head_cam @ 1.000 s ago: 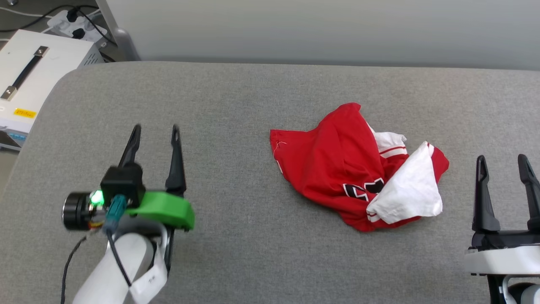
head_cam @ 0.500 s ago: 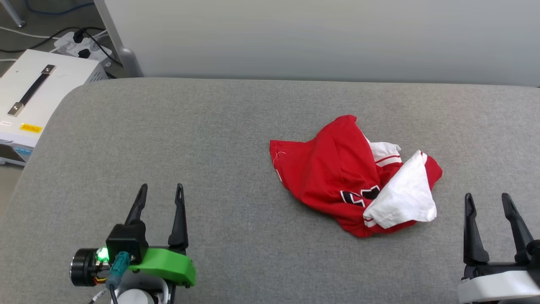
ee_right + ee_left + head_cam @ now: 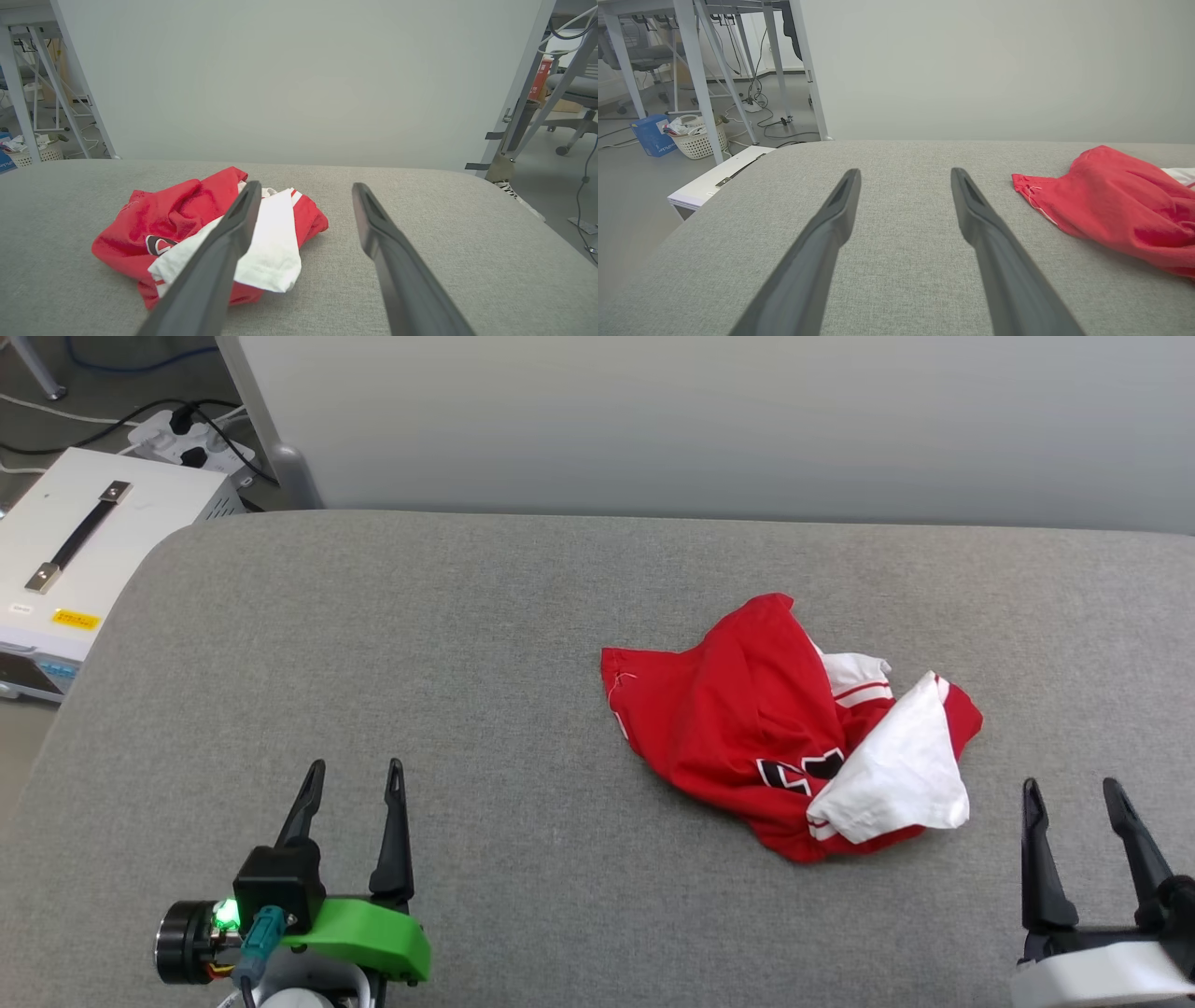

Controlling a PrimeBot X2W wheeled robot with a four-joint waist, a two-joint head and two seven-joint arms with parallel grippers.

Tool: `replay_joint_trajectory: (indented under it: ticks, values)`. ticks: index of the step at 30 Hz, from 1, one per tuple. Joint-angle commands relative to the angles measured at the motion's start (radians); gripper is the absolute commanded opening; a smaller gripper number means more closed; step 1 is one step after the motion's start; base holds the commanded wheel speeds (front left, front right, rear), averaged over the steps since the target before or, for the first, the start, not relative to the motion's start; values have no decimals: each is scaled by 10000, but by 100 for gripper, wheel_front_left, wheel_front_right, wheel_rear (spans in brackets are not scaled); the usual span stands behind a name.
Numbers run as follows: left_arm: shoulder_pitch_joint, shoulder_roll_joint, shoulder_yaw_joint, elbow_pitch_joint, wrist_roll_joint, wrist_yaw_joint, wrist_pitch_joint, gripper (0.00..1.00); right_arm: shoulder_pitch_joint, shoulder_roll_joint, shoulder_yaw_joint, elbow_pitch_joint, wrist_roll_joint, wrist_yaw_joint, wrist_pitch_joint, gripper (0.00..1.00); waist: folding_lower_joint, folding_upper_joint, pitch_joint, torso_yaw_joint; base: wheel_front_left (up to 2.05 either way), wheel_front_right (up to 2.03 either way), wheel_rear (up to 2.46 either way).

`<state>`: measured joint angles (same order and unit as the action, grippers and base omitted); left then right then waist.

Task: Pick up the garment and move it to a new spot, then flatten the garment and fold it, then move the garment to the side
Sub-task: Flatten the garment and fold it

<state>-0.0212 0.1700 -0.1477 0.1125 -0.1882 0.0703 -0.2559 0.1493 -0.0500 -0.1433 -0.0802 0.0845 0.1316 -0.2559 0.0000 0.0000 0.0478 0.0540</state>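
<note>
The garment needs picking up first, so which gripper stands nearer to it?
The right gripper, just off the white-sleeve side of the garment; the left gripper, with the green mount, stands much farther off.

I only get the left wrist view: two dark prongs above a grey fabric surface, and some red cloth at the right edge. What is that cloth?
Observer: A crumpled red jersey T-shirt; a white sleeve lies folded across its near right part.
Operator: Any print on it?
Observer: Yes, black-and-white block lettering peeks out beside that sleeve.
Operator: Is the other gripper touching it?
Observer: No, the right gripper stands open to the shirt's right, clear of it.
</note>
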Motion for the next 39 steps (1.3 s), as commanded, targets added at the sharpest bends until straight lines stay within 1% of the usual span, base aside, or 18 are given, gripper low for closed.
replay_joint_trajectory:
  ticks: [1, 4, 7, 9, 10, 12, 13, 14, 15, 17, 19, 23, 25, 27, 28, 30, 35, 39]
  values:
    - [74, -93, 89, 17, 139, -90, -58, 100, -298, -46, -34, -134, -42, -9, -59, 100, 0, 0, 62, 34, 0, 0, 0]
    - [-80, -220, 233, 50, 293, -204, -59, 100, -986, -575, 61, -397, -162, -9, -59, 100, 0, 0, 223, 74, 0, 0, 0]
    - [-234, -329, 378, 42, 430, -303, -59, 100, -1947, -1417, 392, -694, -194, -9, -59, 100, 0, 0, 440, 79, 0, 0, 0]
    - [-314, -385, 481, 20, 503, -361, -59, 100, -2499, -1947, 761, -617, 29, -9, -59, 100, 0, 0, 583, 76, 0, 0, 0]
    - [-348, -411, 524, 14, 532, -388, -59, 100, -2740, -2269, 1011, -439, 250, -9, -59, 100, 0, 0, 639, 78, 0, 0, 0]
    - [-411, -466, 616, 8, 595, -442, -59, 100, -3216, -3187, 1835, 153, 804, -9, 23, 100, 0, 0, 739, 80, 0, 0, 0]
    - [-433, -497, 663, 6, 627, -473, -59, 100, -3540, -3710, 2336, 382, 1224, -9, 326, 100, 0, 0, 788, 79, 0, 0, 0]
    - [-455, -522, 699, -1, 653, -496, -59, 100, -3792, -4157, 2769, 490, 1569, -9, 725, 100, 0, 0, 840, 79, 0, 0, 0]
    - [-479, -550, 748, -3, 686, -518, -59, 100, -4094, -4746, 3353, 567, 2001, -9, 1380, 100, 0, 0, 887, 73, 0, 0, 0]
    - [-531, -600, 827, -13, 741, -565, -59, 100, -4593, -5655, 4245, 481, 2942, -9, 2626, 100, 0, 0, 1002, 72, 0, 0, 0]
    - [-588, -651, 892, -24, 795, -608, -59, 100, -4954, -6393, 4948, 298, 3945, -9, 4016, 100, 0, 0, 1100, 68, 0, 0, 0]
    - [-751, -756, 973, -57, 898, -695, -59, 100, -5391, -7498, 5893, 53, 5679, -9, 6777, 100, 0, 0, 1359, 101, 0, 0, 0]
    - [-862, -809, 987, -73, 944, -744, -59, 100, -5527, -7860, 6211, -56, 6317, -9, 7952, 100, 0, 0, 1520, 151, 0, 0, 0]
    - [-981, -859, 1002, -89, 980, -787, -59, 100, -5618, -8066, 6408, -78, 6868, -9, 8907, 100, 0, 0, 1702, 217, 0, 0, 0]
    - [-1048, -890, 999, -95, 998, -809, -59, 100, -5691, -8147, 6489, -76, 7048, -9, 9277, 100, 0, 0, 1826, 269, 0, 0, 0]
    - [-1160, -943, 981, -128, 1037, -833, -59, 100, -5838, -8162, 6593, 38, 7234, -9, 9688, 100, 0, 0, 2059, 358, 0, 0, 0]
    - [-1442, -1049, 931, -153, 1079, -857, -59, 100, -6080, -7886, 6904, 946, 7234, -9, 10058, 100, 0, 0, 2623, 605, 0, 0, 0]
    - [-1549, -1104, 916, -146, 1108, -844, -59, 100, -5921, -7554, 7502, 1748, 7283, -9, 10053, 100, 0, 0, 2866, 713, 0, 0, 0]
